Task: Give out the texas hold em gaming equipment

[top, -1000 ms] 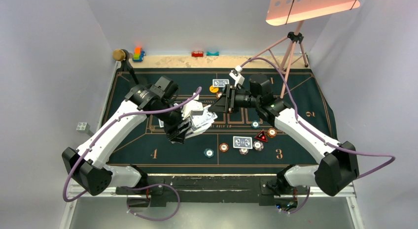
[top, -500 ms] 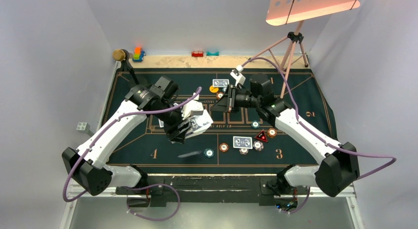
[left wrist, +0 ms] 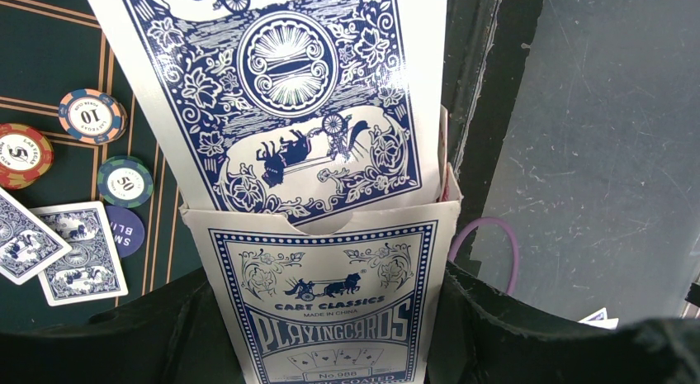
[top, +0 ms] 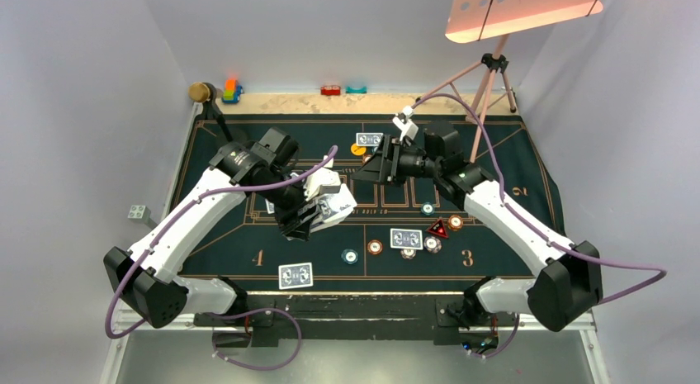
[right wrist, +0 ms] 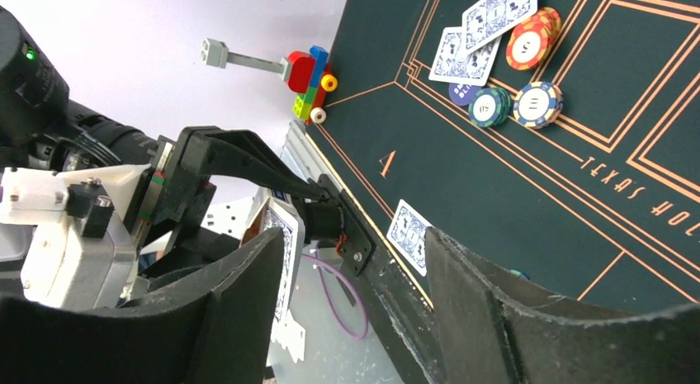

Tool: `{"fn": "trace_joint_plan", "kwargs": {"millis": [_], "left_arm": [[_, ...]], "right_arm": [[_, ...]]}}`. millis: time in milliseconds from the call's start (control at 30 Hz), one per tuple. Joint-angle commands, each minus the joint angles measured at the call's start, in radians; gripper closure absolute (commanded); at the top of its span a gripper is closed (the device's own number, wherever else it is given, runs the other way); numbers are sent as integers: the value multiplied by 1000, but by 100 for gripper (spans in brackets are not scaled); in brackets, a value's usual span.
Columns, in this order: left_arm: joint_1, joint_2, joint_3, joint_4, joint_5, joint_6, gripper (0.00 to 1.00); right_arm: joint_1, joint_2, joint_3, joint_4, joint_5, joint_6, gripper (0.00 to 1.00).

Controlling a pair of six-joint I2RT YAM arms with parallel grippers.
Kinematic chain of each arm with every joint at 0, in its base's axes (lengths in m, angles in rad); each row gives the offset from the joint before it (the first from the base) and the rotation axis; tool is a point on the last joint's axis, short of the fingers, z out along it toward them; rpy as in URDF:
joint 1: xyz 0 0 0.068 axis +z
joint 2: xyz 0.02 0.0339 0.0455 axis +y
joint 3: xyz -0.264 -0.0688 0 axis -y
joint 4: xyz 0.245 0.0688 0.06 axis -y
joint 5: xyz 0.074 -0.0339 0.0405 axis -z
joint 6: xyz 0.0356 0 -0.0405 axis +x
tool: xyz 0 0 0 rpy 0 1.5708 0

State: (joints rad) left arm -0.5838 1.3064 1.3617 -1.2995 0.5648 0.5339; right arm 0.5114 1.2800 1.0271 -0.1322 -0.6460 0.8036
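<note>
My left gripper (top: 323, 209) is shut on a blue-and-white playing card box (left wrist: 322, 260), held above the mat with the blue-backed deck (left wrist: 281, 95) sticking out of its open top. My right gripper (top: 371, 168) is open and empty, just right of the box; its fingers (right wrist: 231, 310) frame the box edge (right wrist: 285, 252). One blue-backed card (top: 295, 274) lies flat by the near edge, also in the right wrist view (right wrist: 410, 234). More cards lie at the back (top: 369, 139) and front right (top: 406, 238). The red triangular marker (top: 437, 229) and chips (top: 375, 247) lie front right.
Two cards (left wrist: 78, 252) and several chips (left wrist: 92, 116) lie on the mat under my left arm. A yellow-orange button (top: 357, 149) sits by the back card. Toy blocks (top: 231, 91) line the back edge. A lamp tripod (top: 491, 74) stands back right.
The card that my right gripper was pulling from the box has dropped and now lies flat by the near edge. My right gripper is opening beside the box, empty.
</note>
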Motion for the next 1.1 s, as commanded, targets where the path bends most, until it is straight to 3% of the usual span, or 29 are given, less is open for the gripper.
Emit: {"fn": "trace_joint_plan", "kwargs": {"millis": [0,100,200,500,1067], "left_arm": [[-1,-17,18,18,26,-8,100],[-1,-17,17,19,23,-6,100],[-1,-15,18,23,26,-8,100],[-1,-5,26,26,26,-12,100],[-1,3,43,21,27,-17,100]], "right_arm": [[-24,-47,50,30,-32,2,30],[-8,-39,50,87,-75,22,23],[51,6,86,34,-67,-22,18],[128,56,90,33,-72,-32,16],[126,56,120,-129,-16,-121,47]]}}
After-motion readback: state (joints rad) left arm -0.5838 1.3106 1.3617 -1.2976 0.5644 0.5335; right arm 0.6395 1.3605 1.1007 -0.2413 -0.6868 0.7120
